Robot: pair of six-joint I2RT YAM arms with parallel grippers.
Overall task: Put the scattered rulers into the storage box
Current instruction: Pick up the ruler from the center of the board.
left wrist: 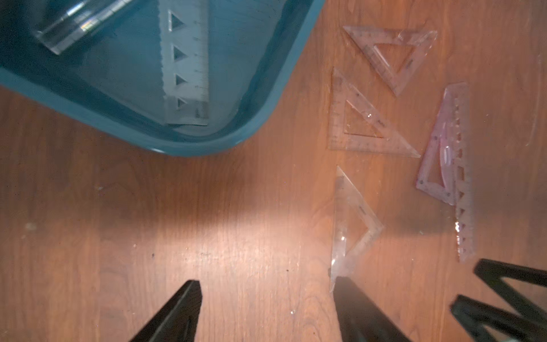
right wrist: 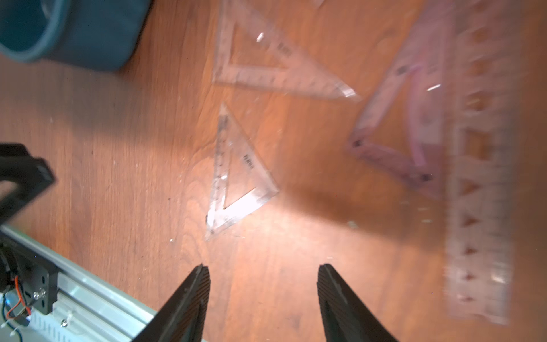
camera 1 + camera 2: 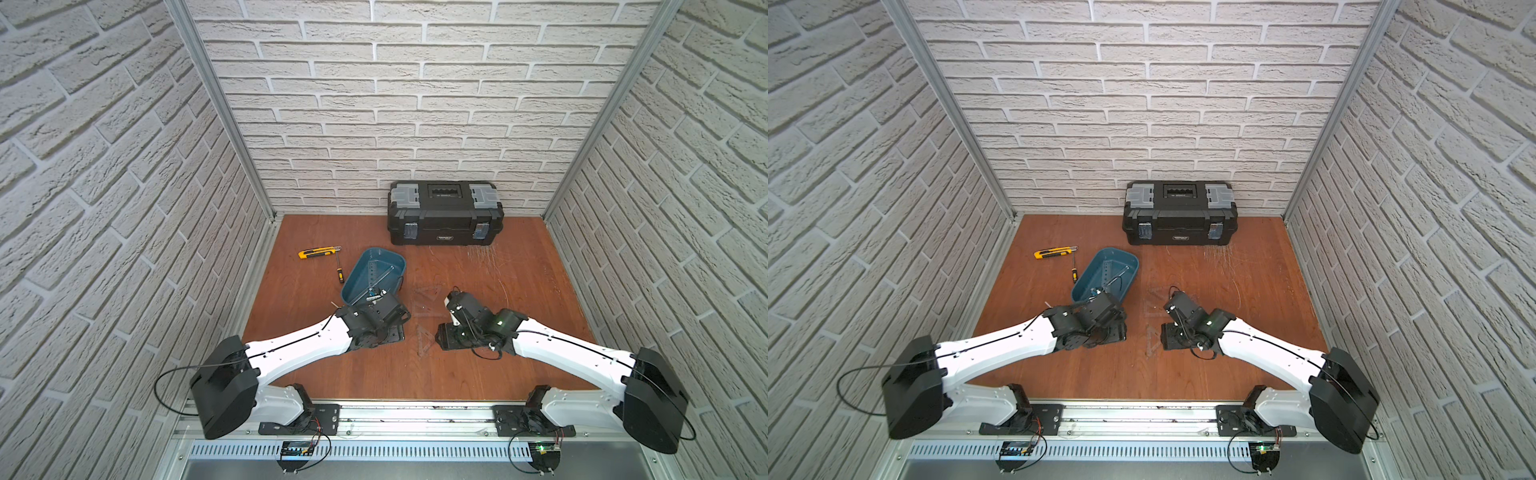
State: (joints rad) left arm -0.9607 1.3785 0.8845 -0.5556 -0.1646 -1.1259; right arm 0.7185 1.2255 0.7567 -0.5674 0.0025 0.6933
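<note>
**Operator:** Report the layout, left edge to right edge.

**Technician:** In both top views the yellow utility knife point(image 3: 318, 252) lies left of centre on the tabletop point(image 3: 540, 282). The small screwdriver point(image 3: 339, 272) is just right of it. Next is the teal storage box point(image 3: 358, 272), set diagonally, just left of frame centre. The black toolbox point(image 3: 444, 216) stands at the back wall, right of centre.

**Operator:** Box contents?

**Technician:** In the left wrist view, a straight ruler point(image 1: 186, 68) with triangular cut-outs lies flat on the box floor. A second clear strip point(image 1: 74, 26), blurred, is inside at the upper left of the frame.

**Operator:** Rulers outside the box?

**Technician:** Five lie on the tabletop right of the box, between the two arms. In the left wrist view:
- The upper set square point(image 1: 393, 56), middle set square point(image 1: 361, 124) and lower set square point(image 1: 352, 225) are clear and lie apart from one another.
- At the right of the frame, the purplish set square point(image 1: 441, 160) overlaps a long ruler point(image 1: 463, 231).

**Operator:** Finger state?

**Technician:** On the left gripper point(image 1: 266, 283), the fingers are spread with only bare tabletop between them. One finger point(image 1: 349, 296) meets the lower set square's corner in the frame, and I cannot tell whether they touch. On the right gripper point(image 2: 262, 269), the fingers are spread and hold nothing. A clear set square lies just beyond the tips, apart from them.
</note>
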